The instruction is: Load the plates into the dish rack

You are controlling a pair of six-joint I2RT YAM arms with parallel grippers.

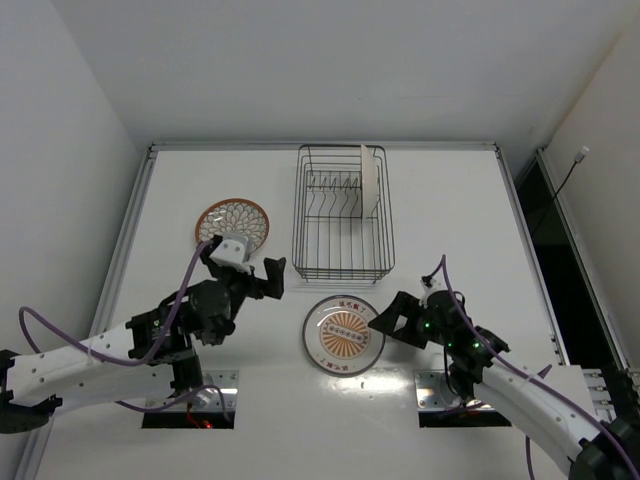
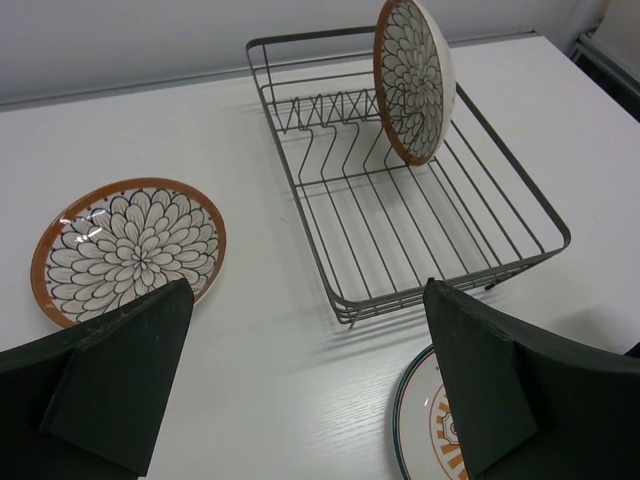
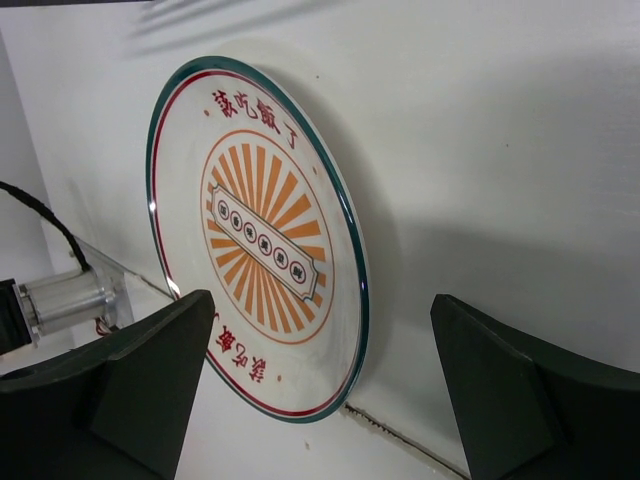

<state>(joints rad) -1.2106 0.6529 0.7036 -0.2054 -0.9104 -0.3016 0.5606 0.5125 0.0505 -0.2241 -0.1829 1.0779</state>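
Found the sunburst plate [image 3: 260,240] flat on the table [image 1: 450,220], straight ahead of the right gripper [image 1: 385,318], its rim just beside the fingertips; could not tell whether touching. Read that gripper as spread wide and gripping nothing, with the plate framed in the gap between its fingers. Saw the rack [image 1: 296,220] further out beyond that plate, well apart from the fingers. Counted one racked plate [image 2: 413,80] standing on edge among the dividers, far ahead and to the right of the left gripper [image 1: 245,265]. Spotted the petal plate [image 2: 128,248] flat on the table, ahead and to the left of that gripper, near its left finger but apart. Read the left gripper too as fully spread and empty, hanging over bare table between petal plate and rack.

Judged one plate of three loaded, two left to go. Took the step in hand to be the pickup of the sunburst plate, with no grasp made yet. Reckoned the next move to call for working one finger under the shallow rim, awkward with the plate lying flat, then pinching the rim, tipping it upright and lowering it into a free slot beside the racked plate.
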